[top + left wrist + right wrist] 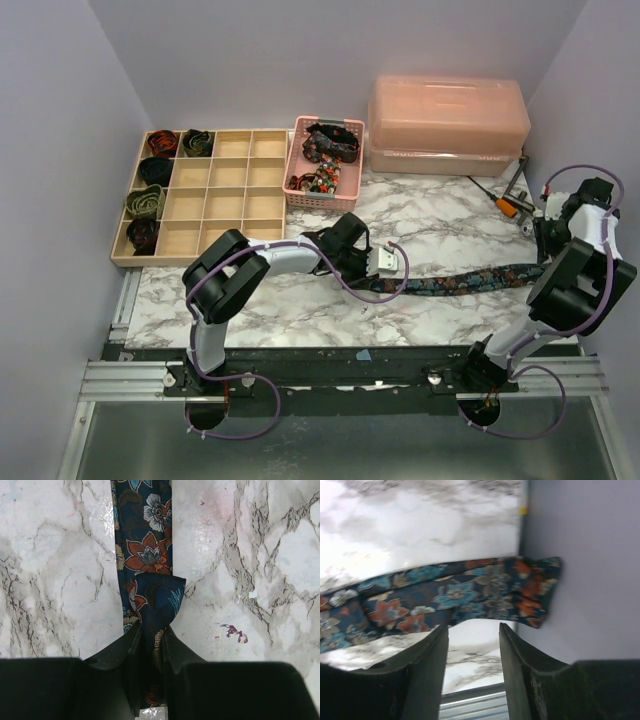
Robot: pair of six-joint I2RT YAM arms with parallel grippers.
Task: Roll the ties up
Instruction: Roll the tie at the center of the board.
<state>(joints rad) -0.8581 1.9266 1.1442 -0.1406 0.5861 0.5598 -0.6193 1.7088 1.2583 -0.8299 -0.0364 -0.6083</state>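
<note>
One floral tie (480, 278) lies stretched along the desk (440, 225) in front of the basket (297, 160), its narrow end clenched in the left tool (152, 630). The right tool (474, 626) gapes, released, at the wide end by the wall. Left of the basket, a tray (225, 205) holds rolled ties (145, 201).

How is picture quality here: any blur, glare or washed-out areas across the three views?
Top external: sharp and evenly lit, the floral tie readable on the marble table. Left wrist: tie print crisp, bright glare patches on the marble beside it. Right wrist: soft and smeared throughout, marble washed out at top, tie pattern still recognisable.
</note>
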